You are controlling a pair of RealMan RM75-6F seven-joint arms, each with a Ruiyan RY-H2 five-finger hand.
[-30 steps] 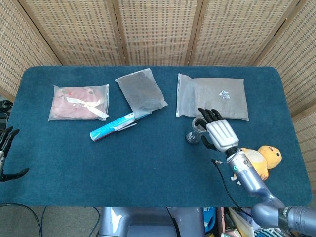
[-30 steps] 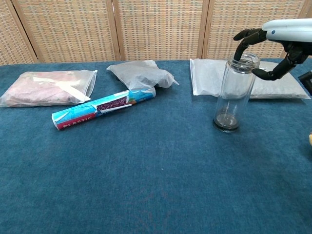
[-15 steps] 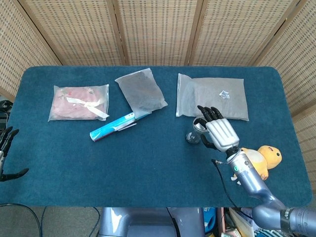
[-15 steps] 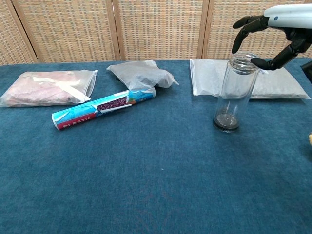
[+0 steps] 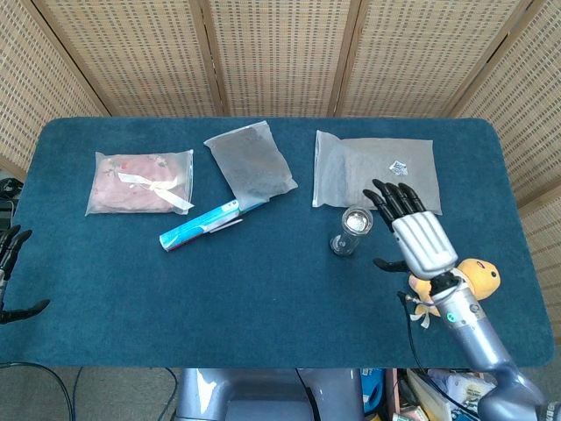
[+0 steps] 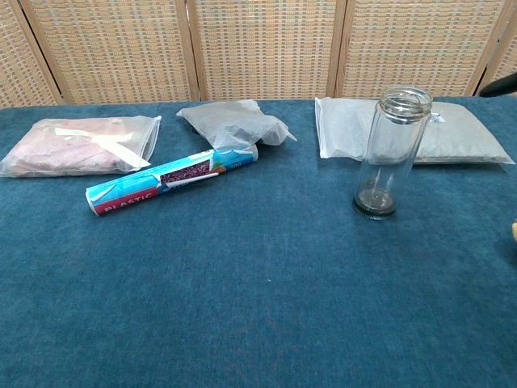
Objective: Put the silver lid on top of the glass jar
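Observation:
The glass jar (image 5: 349, 235) stands upright on the blue table (image 5: 263, 289), right of the middle; in the chest view the glass jar (image 6: 391, 153) is near the back right. From the head view a silver lid (image 5: 357, 220) shows as a bright disc at the jar's mouth. From the chest view the top is a pale ringed band, and I cannot tell lid from rim there. My right hand (image 5: 416, 232) hovers to the right of the jar, fingers spread, holding nothing and apart from it. My left hand (image 5: 9, 272) sits at the far left edge, fingers apart and empty.
A white bag (image 5: 377, 173) lies just behind the jar. A grey bag (image 5: 252, 167), a pink bag (image 5: 140, 181) and a blue tube (image 5: 200, 224) lie to the left. A yellow plush toy (image 5: 478, 276) sits under my right forearm near the table's right edge.
My right hand has let go at the jar's mouth and drawn away to the right, almost out of the chest view. The jar's top now shows a silver disc from above.

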